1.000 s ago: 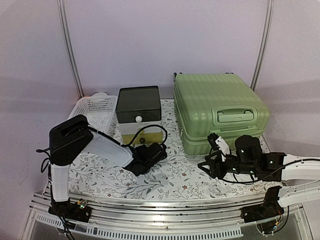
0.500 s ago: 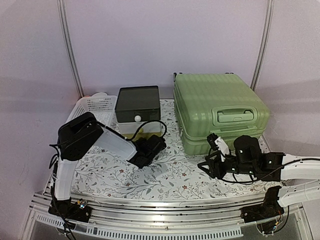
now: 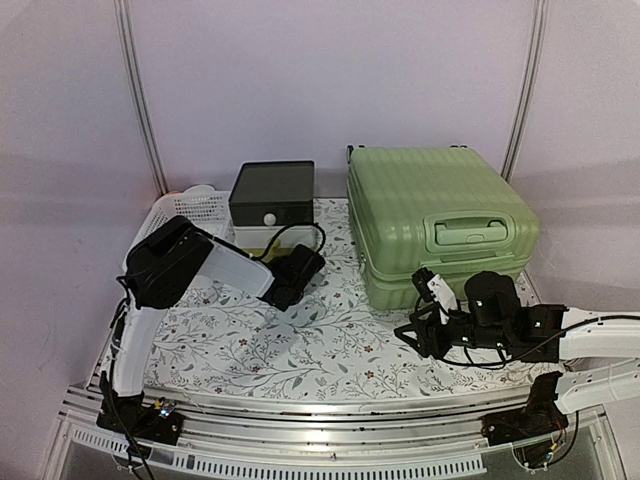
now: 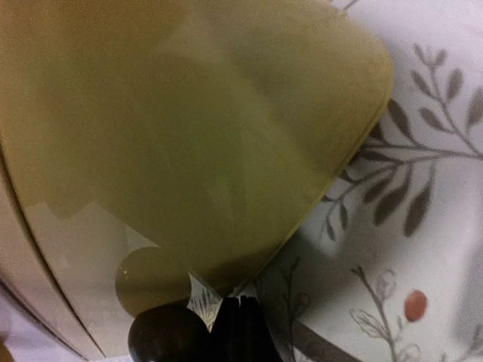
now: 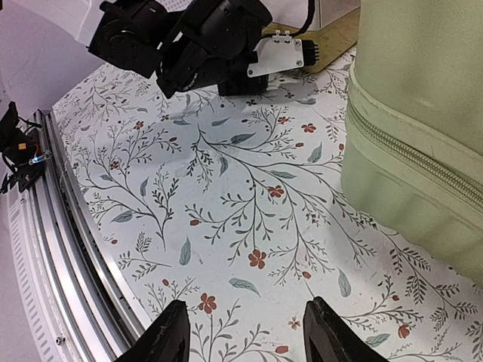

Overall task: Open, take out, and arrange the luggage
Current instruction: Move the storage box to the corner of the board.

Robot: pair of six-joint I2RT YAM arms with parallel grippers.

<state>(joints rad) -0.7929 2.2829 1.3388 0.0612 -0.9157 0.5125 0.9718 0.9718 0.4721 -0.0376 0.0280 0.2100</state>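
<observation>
The light-green luggage (image 3: 435,215) lies flat and zipped shut at the back right, handle facing me. Its ribbed side and zipper fill the right of the right wrist view (image 5: 423,90). My right gripper (image 3: 415,333) is open and empty, low over the floral cloth just in front of the luggage's left front corner; its fingertips (image 5: 172,335) frame bare cloth. My left gripper (image 3: 305,262) is shut, its tip pressed against the yellow drawer front (image 4: 189,136) of the dark-lidded drawer box (image 3: 270,195).
A white mesh basket (image 3: 190,215) stands at the back left beside the drawer box. The floral cloth (image 3: 330,340) covers the table. A metal rail (image 3: 300,415) runs along the near edge. My left arm shows in the right wrist view (image 5: 211,38).
My left arm has reached farther back, and the drawer box has slid away toward the wall with the gripper against it. The right arm and the luggage have not moved.
</observation>
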